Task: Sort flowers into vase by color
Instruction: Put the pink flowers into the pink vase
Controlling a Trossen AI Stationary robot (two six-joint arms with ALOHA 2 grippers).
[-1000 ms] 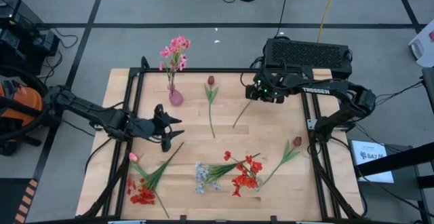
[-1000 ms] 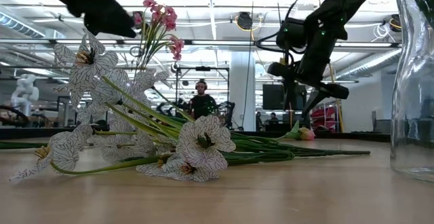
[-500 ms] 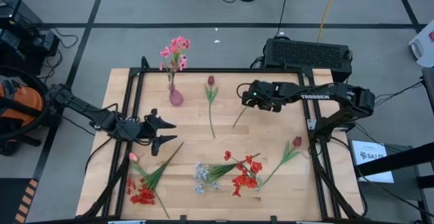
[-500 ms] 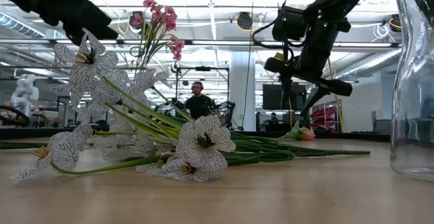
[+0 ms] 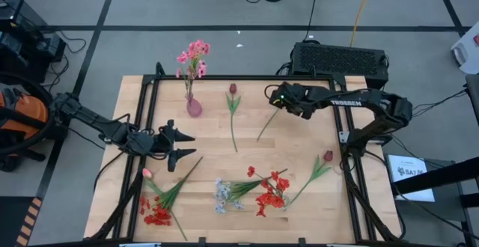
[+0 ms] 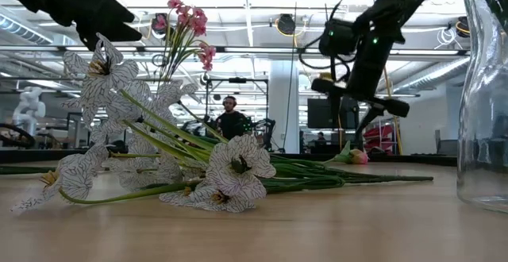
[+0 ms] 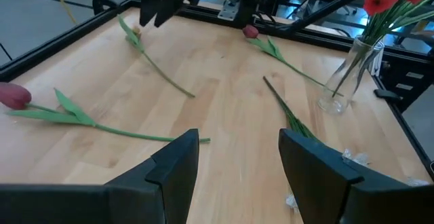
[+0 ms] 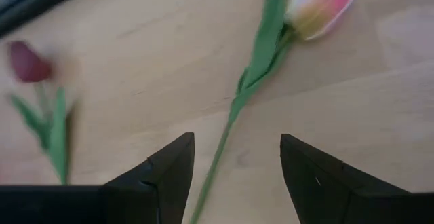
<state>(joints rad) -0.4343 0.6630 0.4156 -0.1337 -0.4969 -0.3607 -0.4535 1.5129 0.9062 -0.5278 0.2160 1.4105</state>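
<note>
We see the right gripper (image 5: 278, 97) hanging over the far side of the table (image 5: 299, 150), its two dark fingers (image 8: 169, 170) spread apart with nothing between them. In the right wrist view a pink bud (image 8: 321, 4) on a green stem lies on the wood just beyond those fingers, the stem running down into the gap between them but untouched. A dark maroon tulip (image 8: 28, 62) lies farther off in the same view.

The left gripper (image 5: 182, 146) sits high over the left part of the table, jaws half open and holding nothing. Past its fingers (image 7: 178, 163) the left wrist view shows bare wood and a loose green stem.

Out from the grippers, the vase (image 5: 194, 106) stands upright near the far left corner of the table, with a pink spray (image 5: 193, 55) standing in its neck. Between the vase and the right gripper lies that same maroon tulip (image 5: 233, 89), its stem pointing toward the near side. A second maroon tulip (image 5: 328, 156) lies by the right edge.

Along the near side we find red clusters (image 5: 271, 188) in the middle, a pale blue-white bunch (image 5: 222, 196) just beside them, and another red cluster (image 5: 156, 213) at the near left with a small pink bud (image 5: 147, 173) above it.

In the low view a person (image 6: 232, 121) stands in the room behind.
</note>
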